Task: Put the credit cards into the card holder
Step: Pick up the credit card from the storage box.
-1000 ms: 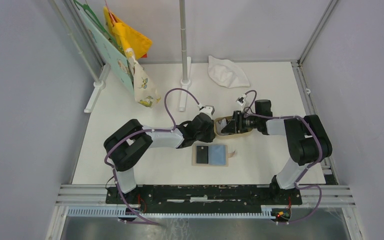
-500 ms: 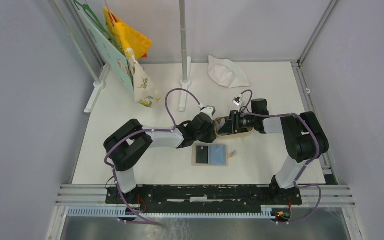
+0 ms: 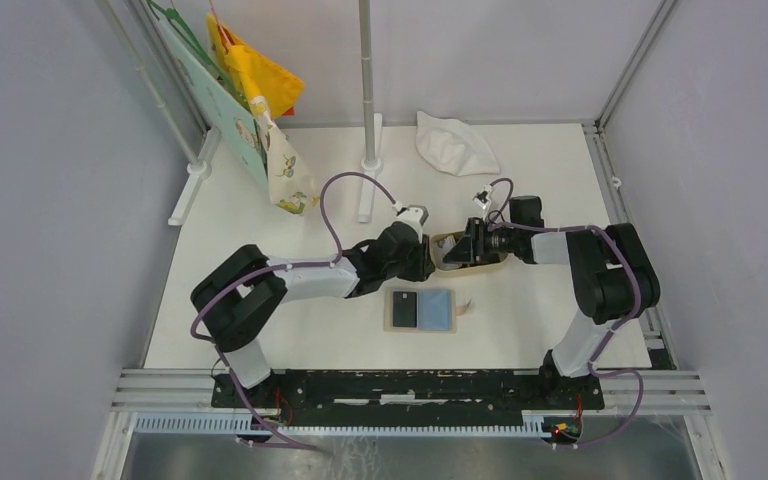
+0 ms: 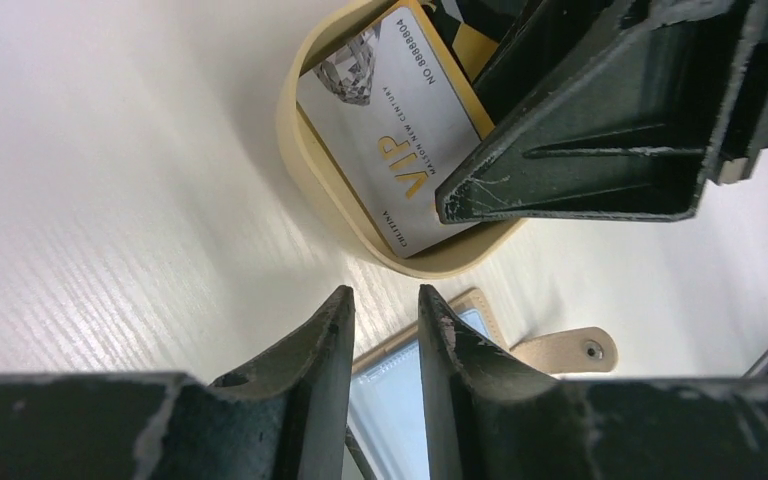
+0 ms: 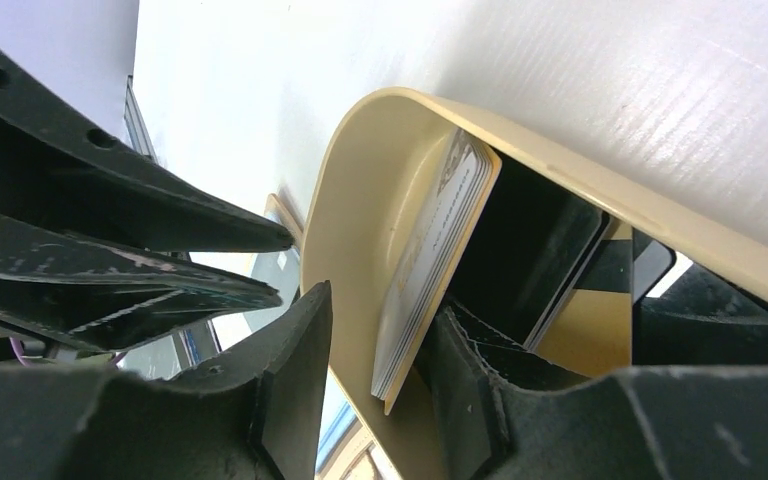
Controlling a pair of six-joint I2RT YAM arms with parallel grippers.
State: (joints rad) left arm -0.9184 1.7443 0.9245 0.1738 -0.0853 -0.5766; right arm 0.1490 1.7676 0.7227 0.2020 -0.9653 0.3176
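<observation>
- Left gripper (image 4: 385,295) sat low over the table (image 3: 520,330), just on the near side of the tray (image 4: 310,190). Its fingers were slightly parted with nothing between them.
- Right gripper (image 5: 380,305) was at the tray, facing the left one, their tips near each other in the top view.
- Right fingers were both over the inside of the tray, with the white card (image 5: 430,270) between them. Whether they were pinching or just around it, cannot tell.
- White card (image 4: 400,140) (gold "VIP" print) leaned on edge against the inner tray wall.
- Dark card (image 5: 530,250) stood behind it in the tray, with a yellowish surface further in; too hidden to tell what that was.
- Holder (image 3: 438,312) lay open and flat on the table just on the near side of the tray, blue lining up.
- Black card (image 3: 406,310) lay on the holder's left half.
- Snap tab (image 4: 565,350) stuck out from the holder's right edge, flat on the table.
</observation>
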